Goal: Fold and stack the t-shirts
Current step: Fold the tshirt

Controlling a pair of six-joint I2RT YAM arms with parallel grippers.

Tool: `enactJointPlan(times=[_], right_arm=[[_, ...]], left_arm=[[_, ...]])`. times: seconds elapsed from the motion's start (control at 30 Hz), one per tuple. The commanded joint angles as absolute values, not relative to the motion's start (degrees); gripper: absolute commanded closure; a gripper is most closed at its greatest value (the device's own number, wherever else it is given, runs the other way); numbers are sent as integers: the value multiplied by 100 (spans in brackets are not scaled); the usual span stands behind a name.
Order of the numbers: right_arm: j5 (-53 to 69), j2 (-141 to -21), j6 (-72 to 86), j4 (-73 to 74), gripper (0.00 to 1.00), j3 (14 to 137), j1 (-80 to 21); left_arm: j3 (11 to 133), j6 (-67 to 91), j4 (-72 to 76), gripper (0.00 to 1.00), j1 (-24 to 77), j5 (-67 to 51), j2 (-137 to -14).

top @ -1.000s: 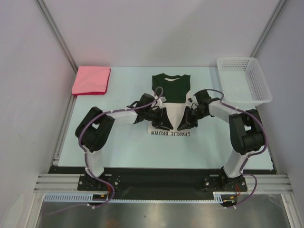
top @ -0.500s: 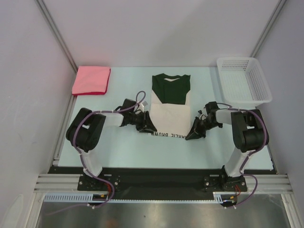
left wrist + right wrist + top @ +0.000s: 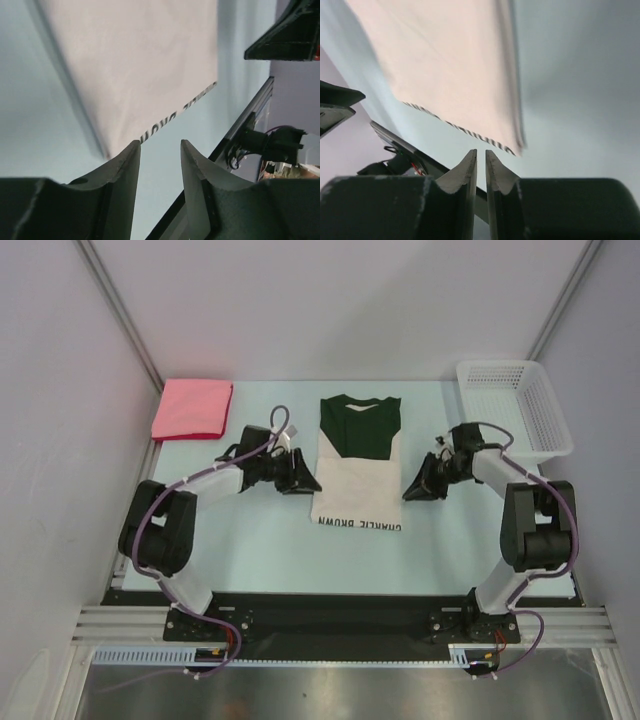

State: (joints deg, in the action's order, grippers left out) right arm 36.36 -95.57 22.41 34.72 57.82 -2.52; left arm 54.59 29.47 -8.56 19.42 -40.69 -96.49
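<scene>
The left gripper [image 3: 160, 148] stands parted and empty beside the left edge of the folded cream-and-green CHARLIE BROWN shirt [image 3: 358, 480]. The right gripper [image 3: 481, 155], barely parted and empty, sits beside its right edge. The pink-red shirt [image 3: 192, 408] lies folded at the table's [image 3: 260, 550] far-left corner.

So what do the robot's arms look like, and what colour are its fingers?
The left arm and right arm are chunky white tubes joined by rounded black joints. A thin purple cable loops along each one. The fingers are dark, nearly black, and taper to pointed tips.
</scene>
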Motion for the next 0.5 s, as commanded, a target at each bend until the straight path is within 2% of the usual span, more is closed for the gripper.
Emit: enactJointPlan(times=[0.0, 0.17, 0.27, 0.47], right_arm=[[3822, -10097, 2390, 3270, 82, 6581, -299], [4157, -11169, 2838, 2664, 84, 7557, -536], [4105, -11715, 2935, 2540, 86, 8058, -536], [3894, -12392, 2761, 2794, 86, 8701, -229]], left_arm=[[6028, 3382, -81, 56, 1951, -4209, -9816], [6441, 4542, 1779, 57, 1986, -4517, -10818], [6722, 5027, 2406, 57, 1986, -4518, -11477], [7469, 4510, 1542, 58, 1934, -4184, -12313]])
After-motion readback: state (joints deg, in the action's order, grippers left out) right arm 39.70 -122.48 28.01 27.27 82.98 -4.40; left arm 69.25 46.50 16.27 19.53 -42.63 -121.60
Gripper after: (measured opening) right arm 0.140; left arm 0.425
